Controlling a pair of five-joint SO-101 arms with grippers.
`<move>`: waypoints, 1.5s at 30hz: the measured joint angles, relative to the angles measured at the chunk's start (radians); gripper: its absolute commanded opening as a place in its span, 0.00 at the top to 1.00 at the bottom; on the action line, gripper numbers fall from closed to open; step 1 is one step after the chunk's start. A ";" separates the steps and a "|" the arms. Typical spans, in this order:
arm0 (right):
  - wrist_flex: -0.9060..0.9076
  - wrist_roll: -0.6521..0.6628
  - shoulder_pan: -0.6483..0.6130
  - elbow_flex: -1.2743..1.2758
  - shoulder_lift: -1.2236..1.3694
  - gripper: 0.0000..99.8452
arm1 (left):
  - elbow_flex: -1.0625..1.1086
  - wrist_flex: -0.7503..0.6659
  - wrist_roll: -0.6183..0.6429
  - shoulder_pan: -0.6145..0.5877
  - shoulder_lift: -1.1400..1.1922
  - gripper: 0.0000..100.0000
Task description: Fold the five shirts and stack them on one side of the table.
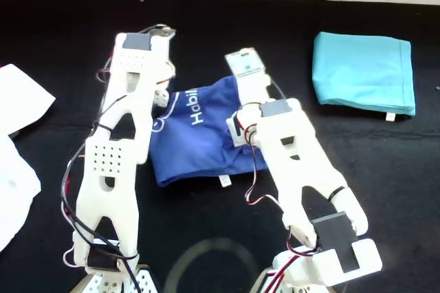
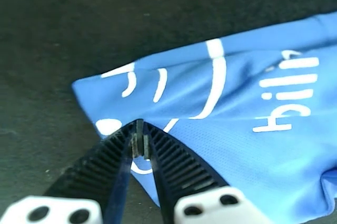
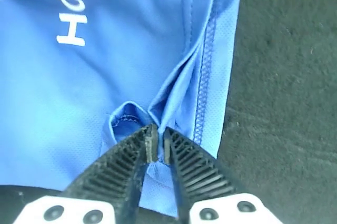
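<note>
Blue shirt (image 1: 199, 142) is mid-bench, between the two arms, lying roughly flat in a squarish shape w/ white print facing up. A small white tag sticks out at its near edge.

L gripper (image 2: 139, 144): jaws closed, pinching the blue shirt's edge close to a corner, right by the curved white print. In the high view that's the shirt's left side, next to the left arm.

R gripper (image 3: 157, 148): jaws closed on a small bunched-up fold of the blue shirt, just inside the stitched hem. Fabric puckers up around the tips, and the hem seam runs beside them, w/ bare bench past it. In the high view that's the shirt's right side, under the right arm.

Teal shirt (image 1: 363, 73): folded into a neat rectangle at the far right of the bench, well apart from the blue one, nothing touching it.

White shirts (image 1: 17, 169): loose and unfolded at the left edge of the bench, partly cut off by the frame, apart from the left arm.

Bench (image 1: 385, 190) has a black cloth-like surface.
</note>
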 measured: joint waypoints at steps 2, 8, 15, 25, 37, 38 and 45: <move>0.000 0.000 -0.003 -0.020 0.000 0.99 | 0.000 0.000 0.002 -0.006 0.000 0.99; 0.000 0.000 -0.014 -0.087 0.000 0.99 | 0.000 0.000 0.002 -0.008 0.000 0.99; 0.000 0.000 -0.129 -0.092 0.002 0.99 | 0.000 0.000 0.002 -0.008 0.000 0.99; 0.002 0.000 -0.209 -0.092 0.002 0.78 | 0.000 0.000 0.002 -0.008 0.000 0.99; 0.176 0.000 -0.060 -0.180 -0.023 0.80 | 0.000 0.000 0.002 -0.008 0.000 0.99; 0.187 0.000 -0.034 -0.180 -0.023 0.82 | 0.000 0.000 0.002 -0.008 0.000 0.99; 0.212 0.160 0.005 -0.109 -0.028 0.88 | 0.000 0.000 0.002 -0.008 0.000 0.99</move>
